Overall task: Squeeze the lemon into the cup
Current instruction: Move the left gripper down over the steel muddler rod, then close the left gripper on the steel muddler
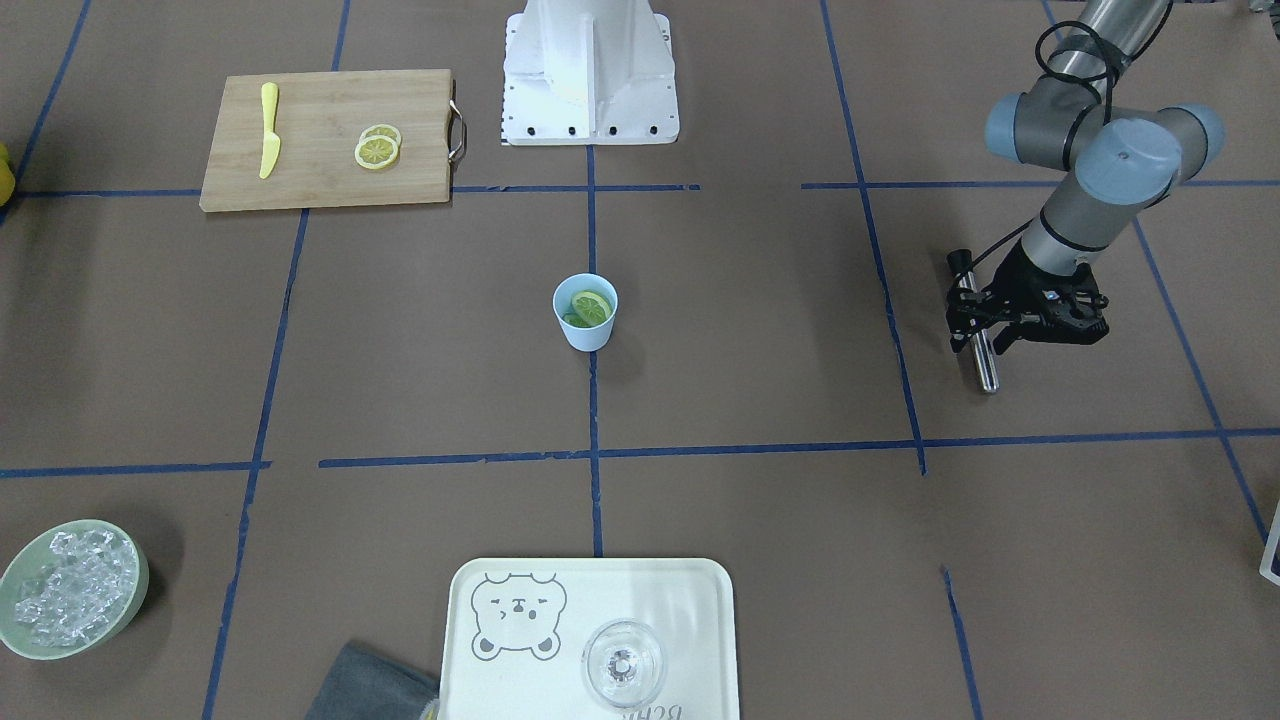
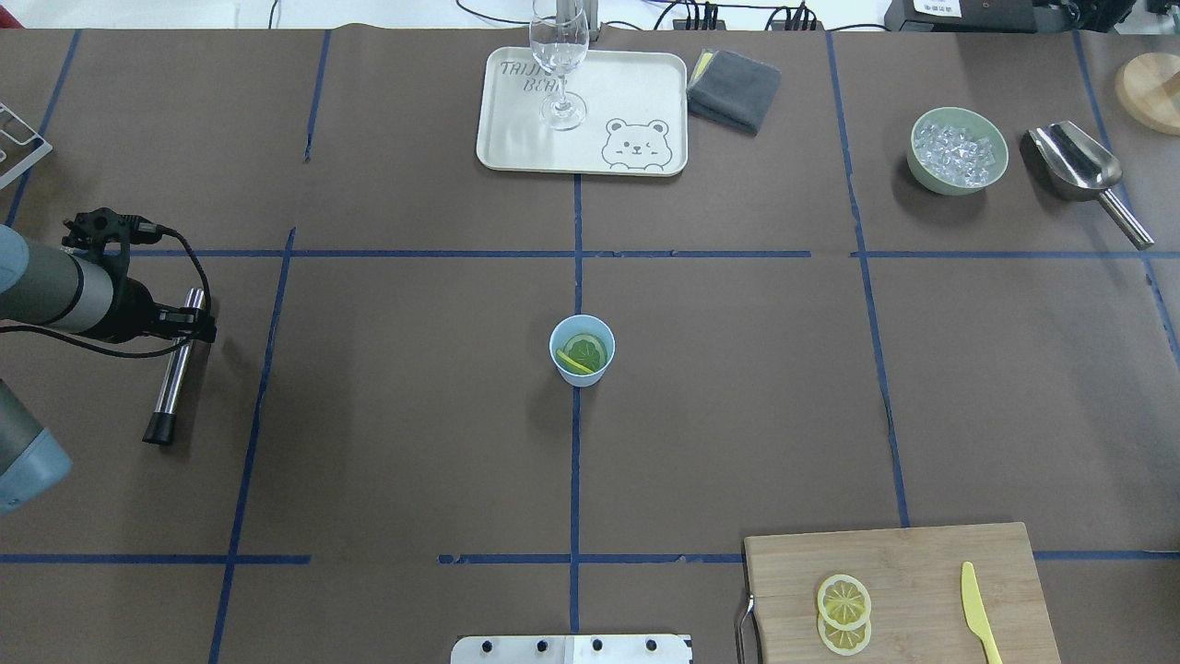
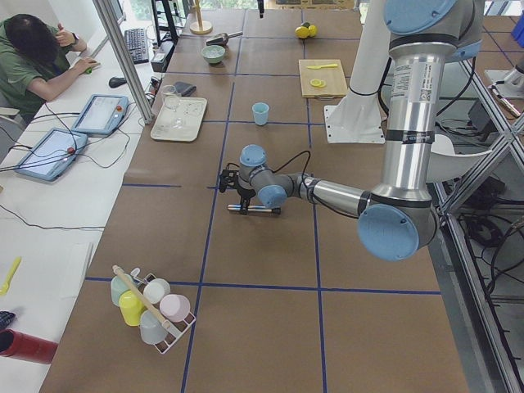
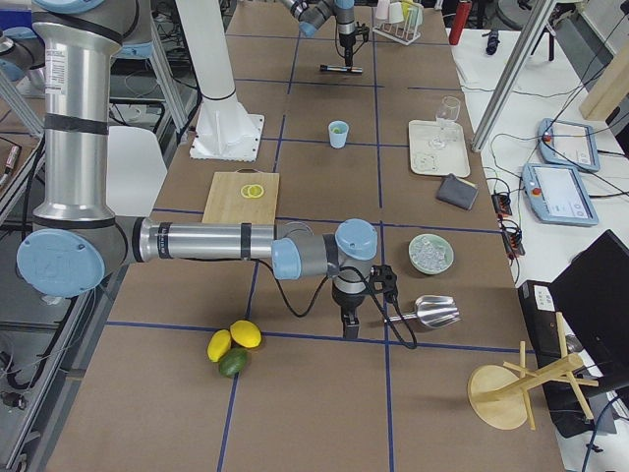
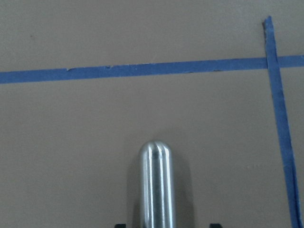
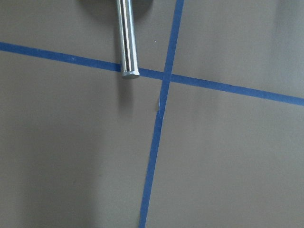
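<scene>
The light-blue cup [image 2: 582, 367] stands at the table's centre with two citrus slices [image 2: 586, 351] lying inside it; both also show in the front view, the cup [image 1: 585, 332] and the slices [image 1: 591, 307]. Two more slices [image 2: 843, 604] overlap on the wooden cutting board [image 2: 922, 563]. My left gripper [image 2: 189, 323] is far to the cup's left, low over a steel rod [image 2: 173, 364]. The left wrist view shows the rod [image 5: 156, 185] between two spread fingertips, so it is open. My right gripper [image 4: 349, 323] shows at the left view's top edge and in the exterior right view, beside a scoop's handle; open or shut I cannot tell.
A yellow knife [image 2: 979, 613] lies on the board. A tray [image 2: 516, 148] with a stemmed glass [image 2: 559, 65], a grey cloth [image 2: 735, 89], a bowl of ice [image 2: 959, 150] and a metal scoop [image 2: 1079, 166] line the far side. A person [image 3: 33, 57] sits past the table.
</scene>
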